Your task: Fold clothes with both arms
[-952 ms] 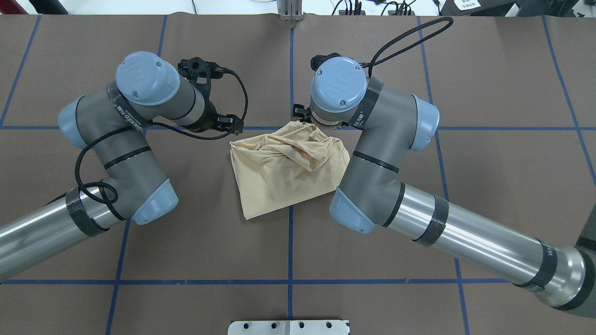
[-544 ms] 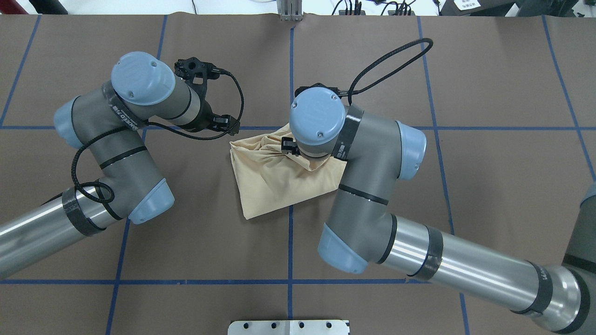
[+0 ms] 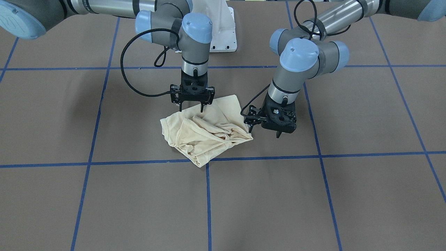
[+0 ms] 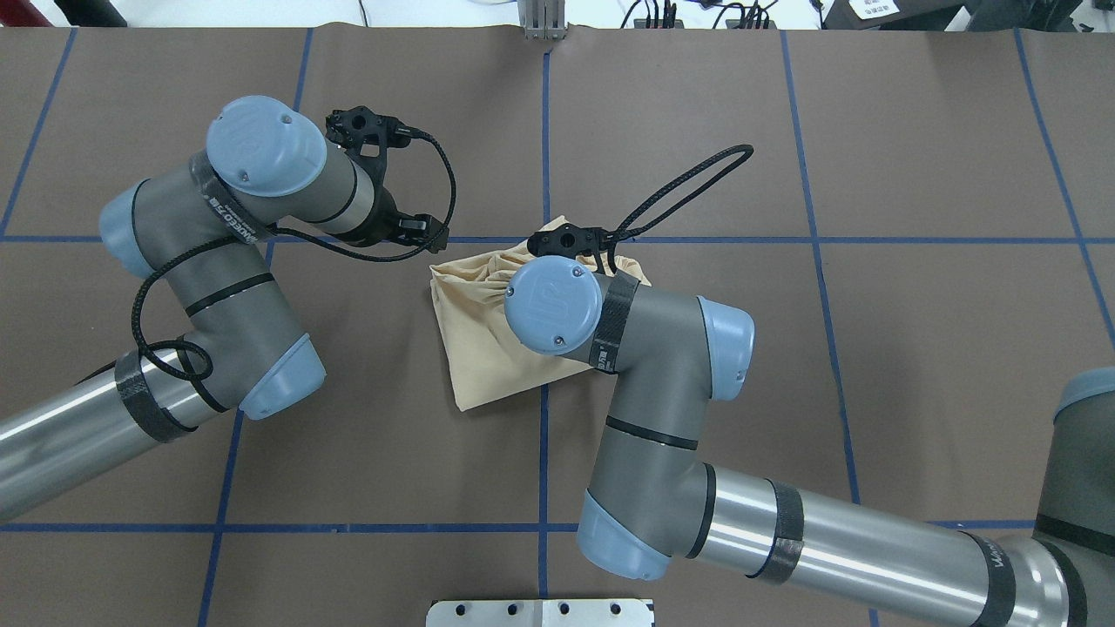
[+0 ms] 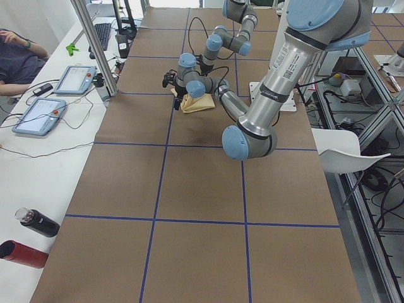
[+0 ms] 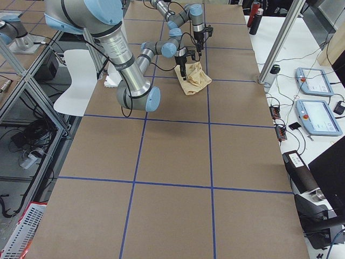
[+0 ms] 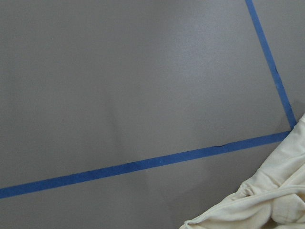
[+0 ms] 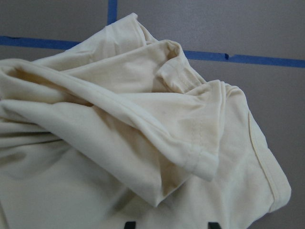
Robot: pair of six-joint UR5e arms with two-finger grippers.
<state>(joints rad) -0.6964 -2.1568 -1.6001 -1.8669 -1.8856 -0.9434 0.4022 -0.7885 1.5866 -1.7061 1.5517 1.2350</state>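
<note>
T-shirt (image 4: pixel 475 348) crumpled, overhead half hidden beneath right arm (image 4: pixel 662 348); right jaws and left jaws spread, empty.

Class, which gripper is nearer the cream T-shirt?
Right. The right gripper hangs directly over the T-shirt; the left gripper hovers beside its edge, over the table.

The overhead view looks straight down on the worktop (image 3: pixel 104 209) from one long side. The front view faces it steeply from the opposite side. Two side views look along it from its ends, far away. Both wrist views are very close. All views share the T-shirt (image 3: pixel 205 134).
</note>
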